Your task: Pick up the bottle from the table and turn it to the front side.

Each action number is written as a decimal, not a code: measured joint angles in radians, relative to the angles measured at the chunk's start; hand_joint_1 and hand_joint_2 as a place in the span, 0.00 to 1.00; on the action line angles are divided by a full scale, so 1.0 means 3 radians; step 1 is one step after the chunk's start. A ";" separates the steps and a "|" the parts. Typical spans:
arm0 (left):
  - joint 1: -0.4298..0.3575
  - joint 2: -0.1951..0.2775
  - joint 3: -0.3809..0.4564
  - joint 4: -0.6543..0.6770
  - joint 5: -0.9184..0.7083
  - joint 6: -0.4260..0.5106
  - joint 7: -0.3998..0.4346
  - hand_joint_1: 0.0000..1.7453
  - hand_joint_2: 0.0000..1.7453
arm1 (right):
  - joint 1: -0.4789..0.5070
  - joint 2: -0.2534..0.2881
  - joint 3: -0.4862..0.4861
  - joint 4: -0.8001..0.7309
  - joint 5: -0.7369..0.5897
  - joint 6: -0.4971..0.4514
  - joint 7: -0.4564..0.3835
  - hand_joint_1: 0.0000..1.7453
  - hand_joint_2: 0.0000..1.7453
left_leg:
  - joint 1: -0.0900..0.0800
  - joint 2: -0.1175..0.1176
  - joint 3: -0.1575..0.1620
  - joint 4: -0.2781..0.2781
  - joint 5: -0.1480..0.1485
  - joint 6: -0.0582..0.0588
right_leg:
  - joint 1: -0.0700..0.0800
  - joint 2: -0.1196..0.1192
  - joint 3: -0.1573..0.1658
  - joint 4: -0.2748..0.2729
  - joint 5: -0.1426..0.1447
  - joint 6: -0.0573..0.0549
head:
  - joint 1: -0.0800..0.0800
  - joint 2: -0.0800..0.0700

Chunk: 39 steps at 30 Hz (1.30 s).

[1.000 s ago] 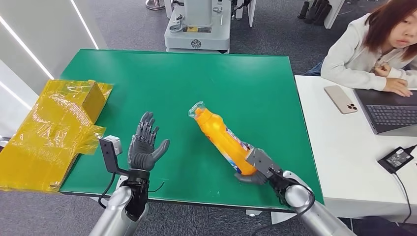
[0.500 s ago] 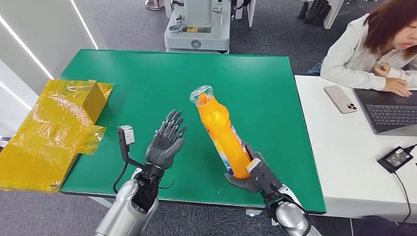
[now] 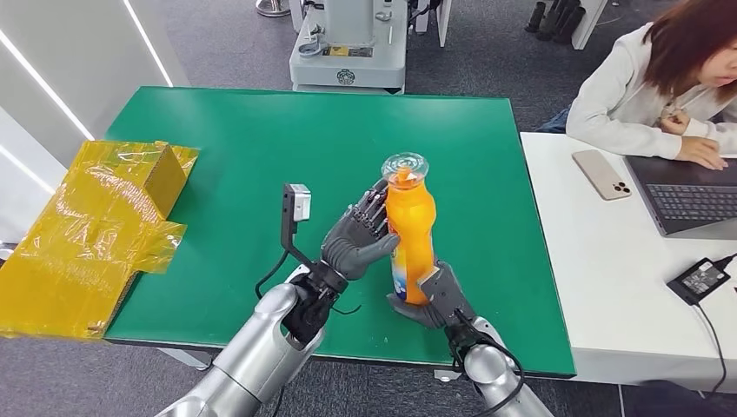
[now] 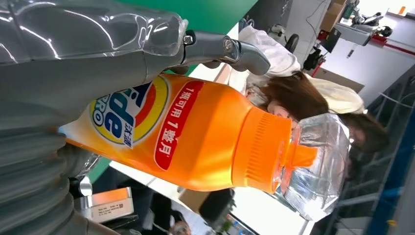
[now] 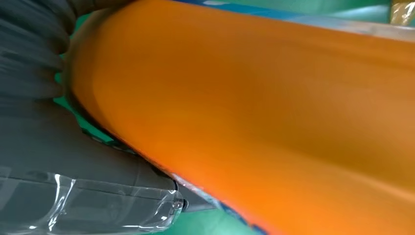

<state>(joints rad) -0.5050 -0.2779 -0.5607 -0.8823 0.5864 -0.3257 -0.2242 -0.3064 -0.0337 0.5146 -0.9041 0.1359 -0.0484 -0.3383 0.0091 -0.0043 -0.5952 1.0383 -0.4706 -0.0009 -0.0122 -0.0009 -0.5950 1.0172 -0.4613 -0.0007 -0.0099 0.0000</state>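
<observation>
The orange detergent bottle (image 3: 408, 234) with a clear cap stands nearly upright above the green table (image 3: 261, 139), near its front edge. My right hand (image 3: 430, 300) grips its base from below. My left hand (image 3: 356, 239) lies against its left side, fingers stretched up along the body and thumb across the front, not closed around it. In the left wrist view the bottle (image 4: 195, 132) shows its blue and red label close to my left hand (image 4: 73, 73). The right wrist view has the plain orange wall of the bottle (image 5: 274, 107) pressed against my right hand (image 5: 58, 161).
A yellow wrapped box (image 3: 96, 226) sits on the table's left edge. To the right stands a white table (image 3: 608, 287) with a phone (image 3: 602, 175), a laptop (image 3: 691, 204) and a charger (image 3: 704, 278); a person (image 3: 660, 78) sits behind it.
My right hand turned the bottle from a slant to nearly upright. My left hand swung right and came against the bottle's side.
</observation>
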 joint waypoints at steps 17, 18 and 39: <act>-0.0482 -0.0122 -0.0680 0.0912 -0.1504 0.0778 -0.0542 0.00 1.00 | -0.0018 0.0021 -0.0178 0.0355 0.0086 -0.0013 0.0147 1.00 1.00 | 0.0001 0.0000 -0.0003 -0.0001 0.0000 0.0000 | 0.0000 0.0000 -0.0001 0.0001 0.0000 0.0000 | 0.0000 0.0000; -0.0500 -0.0123 -0.0688 0.0939 -0.1531 0.0788 -0.0531 0.00 1.00 | -0.0022 0.0021 -0.0179 0.0362 0.0086 -0.0010 0.0147 1.00 1.00 | 0.0001 0.0000 -0.0002 -0.0001 0.0000 0.0000 | 0.0000 0.0000 0.0000 0.0001 0.0000 0.0000 | -0.0001 0.0000; -0.0768 -0.0111 -0.0691 0.1222 -0.0246 0.0045 0.0420 0.65 1.00 | -0.0132 0.0021 -0.0027 0.0538 0.0289 -0.0168 0.0199 1.00 1.00 | 0.0001 -0.0001 0.0018 -0.0001 0.0003 0.0002 | 0.0000 -0.0003 0.0021 0.0000 0.0002 0.0001 | 0.0000 0.0000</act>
<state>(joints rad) -0.7352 -0.3113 -0.7679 -0.5158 0.5128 -0.3122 -0.0982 -0.3460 -0.0275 0.5066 -0.7427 0.2226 -0.0988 -0.2786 0.0092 -0.0046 -0.5900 1.0381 -0.4696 -0.0001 -0.0121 -0.0020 -0.5888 1.0173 -0.4608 -0.0005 -0.0098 0.0000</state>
